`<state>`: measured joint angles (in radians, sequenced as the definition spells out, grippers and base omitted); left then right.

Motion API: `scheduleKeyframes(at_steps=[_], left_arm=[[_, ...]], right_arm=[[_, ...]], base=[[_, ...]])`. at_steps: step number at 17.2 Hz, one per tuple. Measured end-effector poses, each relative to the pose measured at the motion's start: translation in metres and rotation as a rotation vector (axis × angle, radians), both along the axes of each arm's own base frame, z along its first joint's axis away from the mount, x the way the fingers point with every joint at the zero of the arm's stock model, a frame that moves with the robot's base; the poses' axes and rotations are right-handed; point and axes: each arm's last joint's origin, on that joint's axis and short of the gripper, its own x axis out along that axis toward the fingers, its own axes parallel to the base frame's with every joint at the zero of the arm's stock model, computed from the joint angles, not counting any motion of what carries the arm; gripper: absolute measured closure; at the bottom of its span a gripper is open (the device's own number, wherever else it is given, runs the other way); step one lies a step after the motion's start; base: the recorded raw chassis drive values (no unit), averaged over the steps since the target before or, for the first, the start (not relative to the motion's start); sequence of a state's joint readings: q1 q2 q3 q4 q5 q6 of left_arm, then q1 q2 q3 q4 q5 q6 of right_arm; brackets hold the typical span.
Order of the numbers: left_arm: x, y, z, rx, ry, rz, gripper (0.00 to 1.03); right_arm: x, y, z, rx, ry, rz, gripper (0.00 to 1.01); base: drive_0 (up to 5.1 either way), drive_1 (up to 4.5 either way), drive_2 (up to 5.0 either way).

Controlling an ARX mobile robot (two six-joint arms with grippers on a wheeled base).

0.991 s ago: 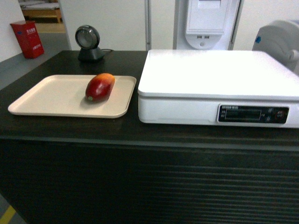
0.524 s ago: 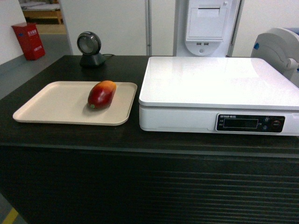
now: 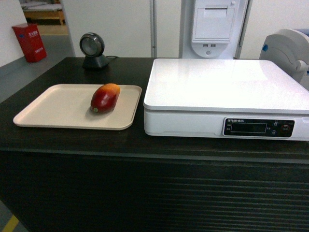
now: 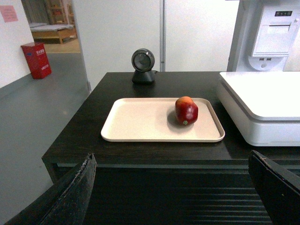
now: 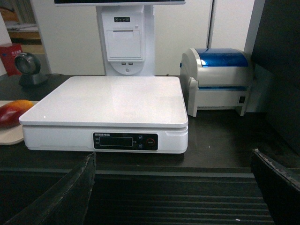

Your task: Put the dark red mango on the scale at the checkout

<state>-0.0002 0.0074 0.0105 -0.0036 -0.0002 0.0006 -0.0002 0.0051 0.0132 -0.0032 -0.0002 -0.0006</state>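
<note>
Dark tabletop (image 3: pixel 72 137): dark red mango (image 3: pixel 104 97) sits on the tray (image 3: pixel 48 104), scale (image 3: pixel 217 87) bare; nothing started. Both tools apparently spread wide, empty.

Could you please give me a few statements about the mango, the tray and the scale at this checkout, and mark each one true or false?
1. The dark red mango lies on the beige tray. True.
2. The scale has something on its top plate. False: the plate is bare.
3. The tray sits left of the scale in the head view. True.
4. The left end effector is shut on the mango. False: its fingers are apart and well short of the fruit.
5. The right end effector is open. True.
</note>
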Motion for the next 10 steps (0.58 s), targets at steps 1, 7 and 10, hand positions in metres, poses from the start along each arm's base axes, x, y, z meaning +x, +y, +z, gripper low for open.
scheduleKeyframes(at_steps=[1,7,10], left_arm=[[0.0,0.0,0.0,0.0,0.0,0.0,0.05],[0.008,-0.009,0.016,0.098,0.18,0.091,0.05],[0.024,-0.013,0.05,0.1,0.058,0.053,0.05]], right_arm=[[0.0,0.0,0.0,0.0,0.0,0.0,0.03],[0.0,0.0,0.0,0.0,0.0,0.0,0.03],[0.0,0.0,0.0,0.0,0.0,0.0,0.03]], base=[[0.0,0.0,0.0],[0.0,0.0,0.0],[0.0,0.0,0.0]])
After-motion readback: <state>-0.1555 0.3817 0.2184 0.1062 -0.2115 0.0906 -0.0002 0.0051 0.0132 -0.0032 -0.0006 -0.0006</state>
